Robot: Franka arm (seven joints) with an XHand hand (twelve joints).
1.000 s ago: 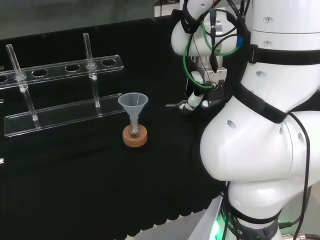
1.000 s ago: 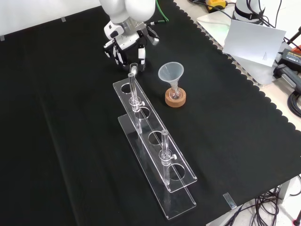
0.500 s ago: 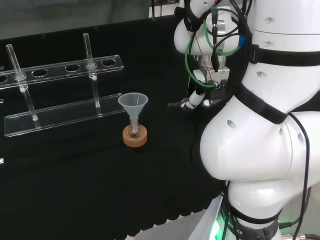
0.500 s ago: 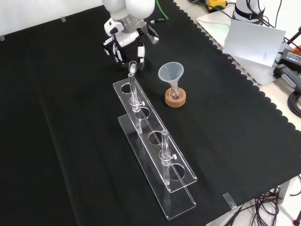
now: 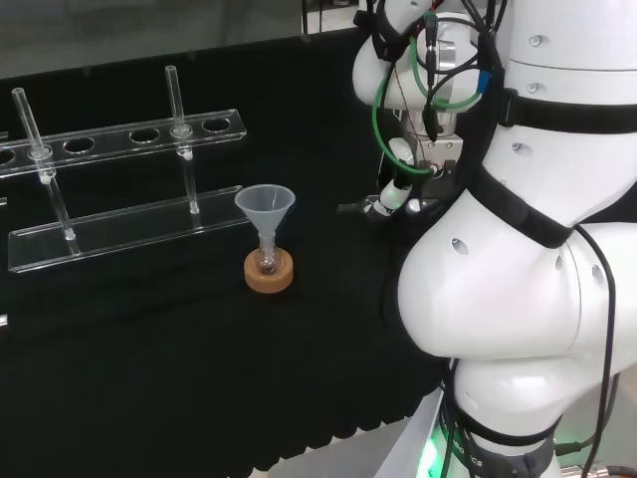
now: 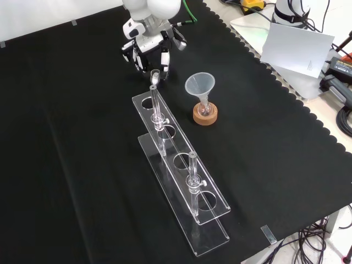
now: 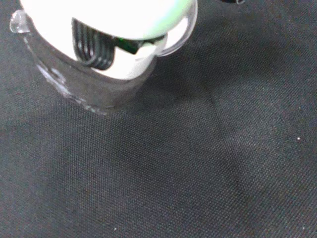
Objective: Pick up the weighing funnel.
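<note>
The black and white hand [image 6: 149,50] is seen at the top middle of the front view, with its fingers curled down. In the wrist view the small clear weighing funnel [image 7: 74,91] is held against it, above the black cloth worktop [image 7: 223,163]. In the front view the big clear cone-shaped funnel [image 6: 199,85] is stood on a round cork ring [image 6: 205,116] to the lower right of the hand. The long clear tube rack [image 6: 181,165] is set below them.
</note>
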